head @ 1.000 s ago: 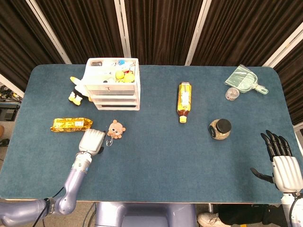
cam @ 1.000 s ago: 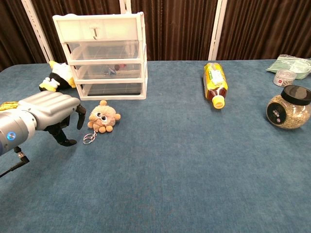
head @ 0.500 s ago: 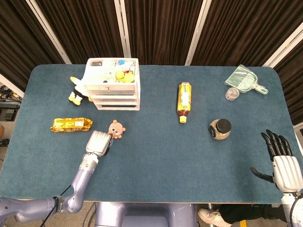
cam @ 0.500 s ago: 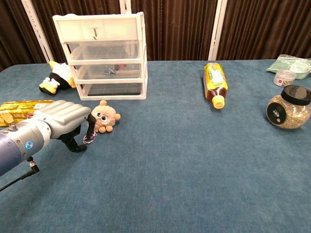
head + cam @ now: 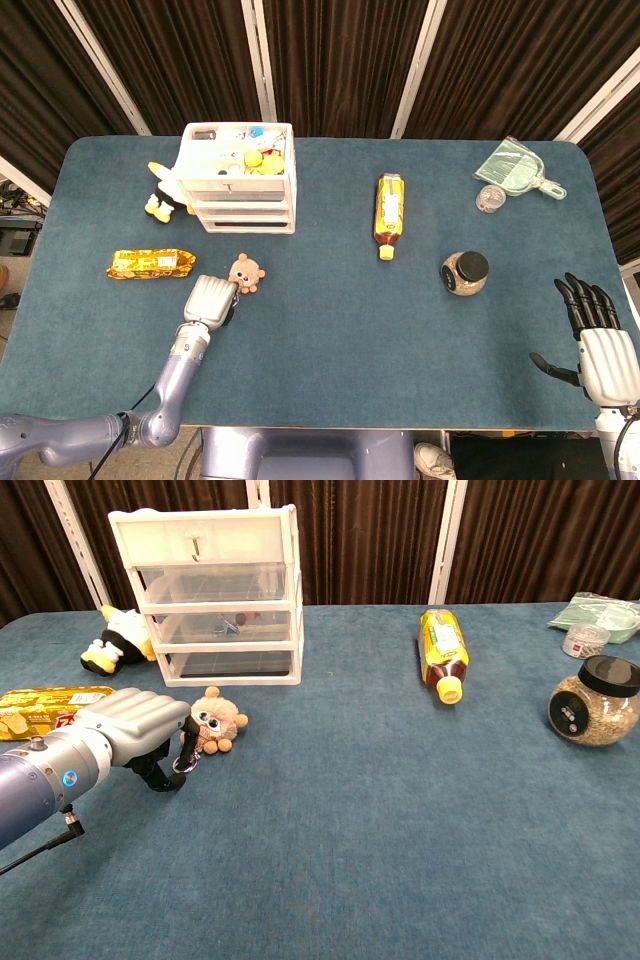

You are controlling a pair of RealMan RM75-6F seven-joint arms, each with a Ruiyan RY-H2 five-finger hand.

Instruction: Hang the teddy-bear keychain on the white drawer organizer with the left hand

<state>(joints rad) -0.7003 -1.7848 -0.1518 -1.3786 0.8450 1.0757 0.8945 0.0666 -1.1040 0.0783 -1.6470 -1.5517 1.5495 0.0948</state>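
The teddy-bear keychain (image 5: 245, 272) (image 5: 215, 720) lies on the blue table just in front of the white drawer organizer (image 5: 240, 180) (image 5: 215, 595). Its metal ring (image 5: 184, 764) trails toward my left hand (image 5: 208, 298) (image 5: 138, 730). That hand rests knuckles-up beside the bear, with its fingers curled down around the ring. Whether they pinch the ring is hidden. A small hook (image 5: 197, 547) sticks out of the organizer's top front panel. My right hand (image 5: 598, 345) hovers over the table's near right corner with its fingers spread and nothing in it.
A penguin plush (image 5: 165, 195) (image 5: 118, 640) lies left of the organizer, and a yellow snack packet (image 5: 150, 263) (image 5: 40, 705) is beside my left hand. Further right are a yellow bottle (image 5: 389, 213) (image 5: 441, 652), a black-lidded jar (image 5: 465, 272) (image 5: 594, 702) and a green dustpan (image 5: 515, 168).
My left hand has slid right toward the bear, and its fingers now curl over the key ring. The bear has barely shifted. The right hand has stayed put.
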